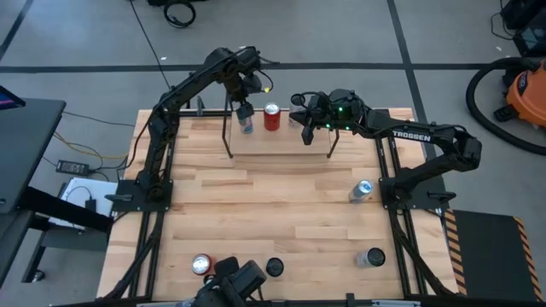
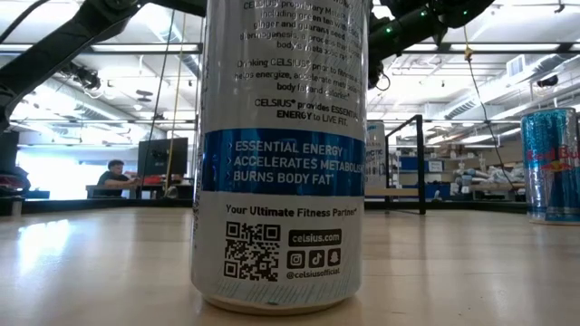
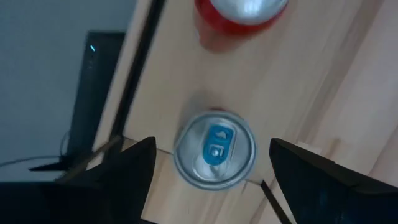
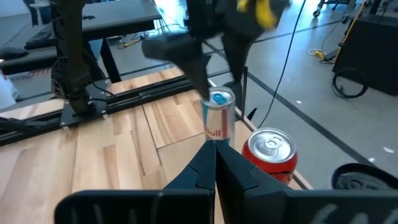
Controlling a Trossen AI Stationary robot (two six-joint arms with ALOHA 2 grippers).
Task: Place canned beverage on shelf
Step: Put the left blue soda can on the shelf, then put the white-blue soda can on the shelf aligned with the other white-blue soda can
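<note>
The big can (image 2: pixel 281 154) up front reads "CELSIUS", "ESSENTIAL ENERGY ACCELERATES METABOLISM BURNS BODY FAT", "Your Ultimate Fitness Partner", "celsius.com". The right arm (image 1: pixel 418 134) reads "TROSSEN".

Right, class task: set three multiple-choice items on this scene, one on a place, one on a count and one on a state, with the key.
1. Where is the red can?
A. on the shelf
B. on the floor
C. at the table's near edge

2. How many cans stand on the shelf?
A. one
B. three
C. four

3. How do the jaws of the left gripper stand?
A. open, either side of the blue-tabbed can
B. shut on the red can
C. shut on nothing

Key:
1 A: it stands on the shelf planks beside the blue-tabbed can.
2 B: those two cans and one by the right gripper are there.
3 A: the left wrist view shows a gap on each side of the can.
</note>
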